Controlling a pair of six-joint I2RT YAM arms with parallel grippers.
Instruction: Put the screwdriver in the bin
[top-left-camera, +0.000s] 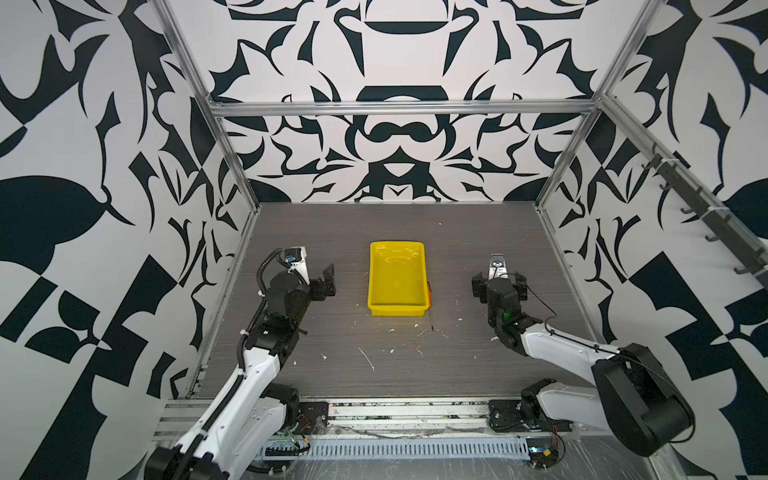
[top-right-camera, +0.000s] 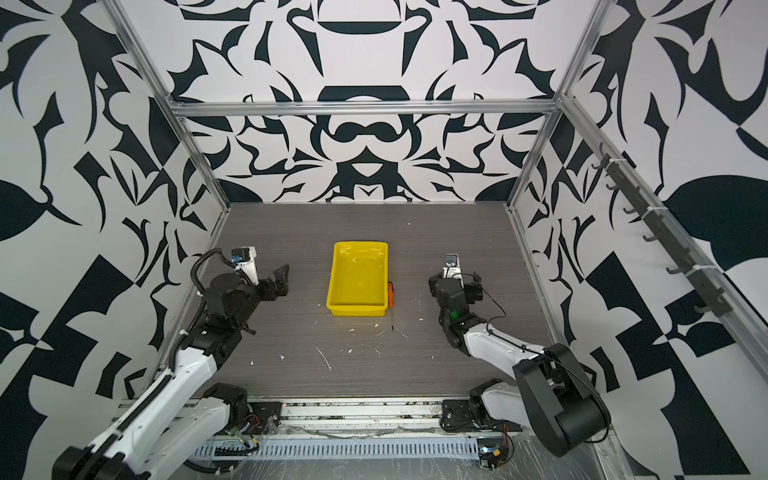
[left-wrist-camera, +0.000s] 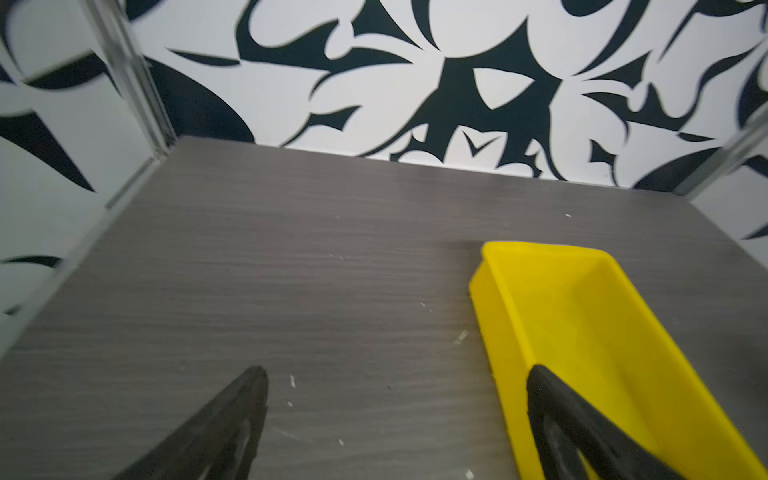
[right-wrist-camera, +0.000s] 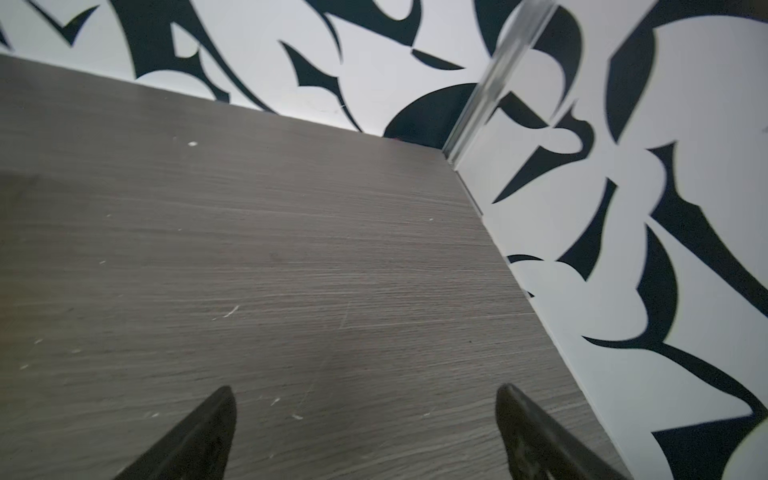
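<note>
While the screwdriver (top-right-camera: 390, 300) lies on the grey wood-grain desk (top-right-camera: 291, 257) just beside the right wall of the bin (top-right-camera: 358, 279), orange handle along the rim and thin dark shaft pointing toward the near edge, both arms hang back on either side. The right gripper (right-wrist-camera: 365, 436) hovers well apart from the tool with its jaws spread wide and empty; the left gripper (left-wrist-camera: 399, 415) is likewise open, one black tapered finger over the bin's corner in the left wrist view. The pickup likely falls to the right arm: it should come down over the handle, jaws straddling it crosswise, taking care not to snag the rim. The bin is glossy yellow plastic, shallow and rectangular, and empty. White flecks (top-left-camera: 368, 359) litter the desk in front.
</note>
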